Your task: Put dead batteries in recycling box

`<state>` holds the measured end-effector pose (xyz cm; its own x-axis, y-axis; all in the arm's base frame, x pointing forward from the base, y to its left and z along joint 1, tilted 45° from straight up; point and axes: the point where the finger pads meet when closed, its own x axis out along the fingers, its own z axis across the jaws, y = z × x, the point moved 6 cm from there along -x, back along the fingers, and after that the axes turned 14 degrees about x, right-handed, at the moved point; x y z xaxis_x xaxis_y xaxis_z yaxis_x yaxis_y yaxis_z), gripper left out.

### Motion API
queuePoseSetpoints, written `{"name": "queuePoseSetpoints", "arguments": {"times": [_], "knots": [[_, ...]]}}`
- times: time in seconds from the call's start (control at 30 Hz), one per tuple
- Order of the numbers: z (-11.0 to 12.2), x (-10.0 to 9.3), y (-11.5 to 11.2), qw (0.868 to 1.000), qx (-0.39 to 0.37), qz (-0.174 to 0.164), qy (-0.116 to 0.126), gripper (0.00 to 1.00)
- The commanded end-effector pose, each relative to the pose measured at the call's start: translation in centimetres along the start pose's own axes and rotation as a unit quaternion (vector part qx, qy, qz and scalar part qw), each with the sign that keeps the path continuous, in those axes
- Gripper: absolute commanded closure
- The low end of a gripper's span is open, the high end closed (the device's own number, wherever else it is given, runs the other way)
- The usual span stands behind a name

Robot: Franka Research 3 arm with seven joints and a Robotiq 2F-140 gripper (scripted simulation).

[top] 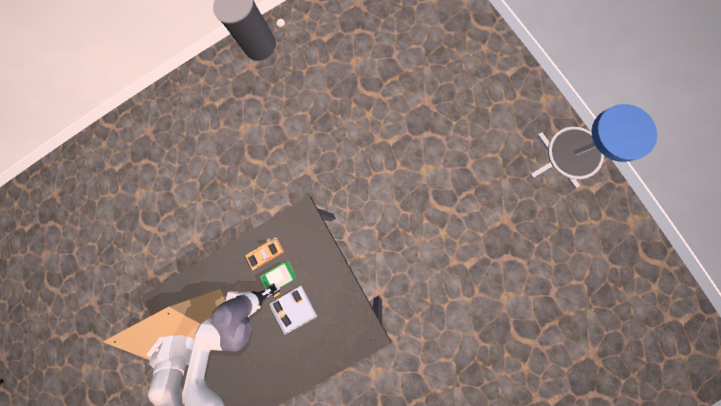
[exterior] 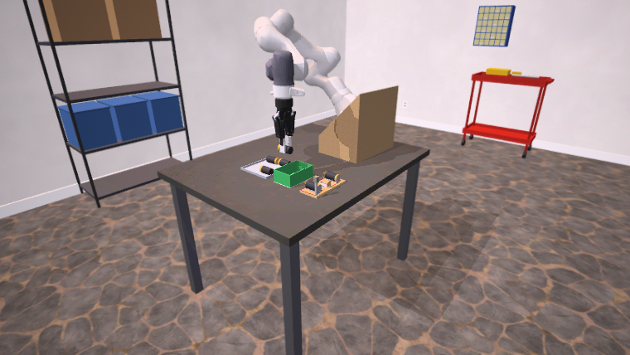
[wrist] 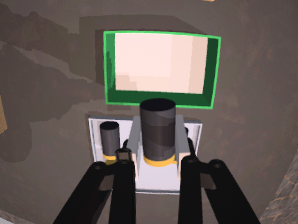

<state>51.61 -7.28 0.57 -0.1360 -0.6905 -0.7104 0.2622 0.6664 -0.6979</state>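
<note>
The gripper [top: 272, 291] [exterior: 285, 148] [wrist: 158, 142] is shut on a black battery with a yellow end [exterior: 288, 150] [wrist: 158, 127], held above the tray's box-side edge. The green recycling box [exterior: 285, 177] [wrist: 160, 100] stands upright; no battery shows inside. The pale tray [top: 303, 315] [exterior: 252, 167] [wrist: 150, 182] holds three batteries: one [top: 297, 296] [exterior: 266, 169] apart, two [top: 276, 306] [top: 285, 318] end to end. The orange board [top: 266, 259] [exterior: 305, 191] carries two batteries [top: 252, 259] [top: 273, 248] with a small pale part between; whether a bulb is lit I cannot tell.
The box lies between tray and board on the dark table [top: 347, 312] [exterior: 229, 198]. A tall brown wedge-shaped block [top: 146, 330] [exterior: 376, 125] stands near the arm's base. Shelving [exterior: 116, 92] and a red cart [exterior: 500, 132] stand away from the table.
</note>
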Motion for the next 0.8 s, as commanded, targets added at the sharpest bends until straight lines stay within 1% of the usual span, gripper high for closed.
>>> {"name": "queuePoseSetpoints", "arguments": {"times": [0.0, 0.13, 0.27, 0.33, 0.43, 0.57, 0.77], "knots": [[-1.7, -0.2, 5.0, 0.999, 0.041, 0.000, 0.002, 0.84], [-3.0, -0.2, 10.2, 0.999, 0.041, 0.000, 0.002, 0.84], [-4.1, -0.2, 14.4, 0.999, 0.041, 0.000, 0.002, 0.84], [-4.1, -0.2, 14.4, 0.999, 0.041, 0.000, 0.002, 0.84], [-4.7, -0.2, 16.8, 0.999, 0.041, 0.000, 0.002, 0.84], [-5.2, -0.2, 18.6, 0.999, 0.041, 0.000, 0.002, 0.84], [-5.4, -0.2, 19.4, 0.999, 0.041, 0.000, 0.002, 0.84]]}}
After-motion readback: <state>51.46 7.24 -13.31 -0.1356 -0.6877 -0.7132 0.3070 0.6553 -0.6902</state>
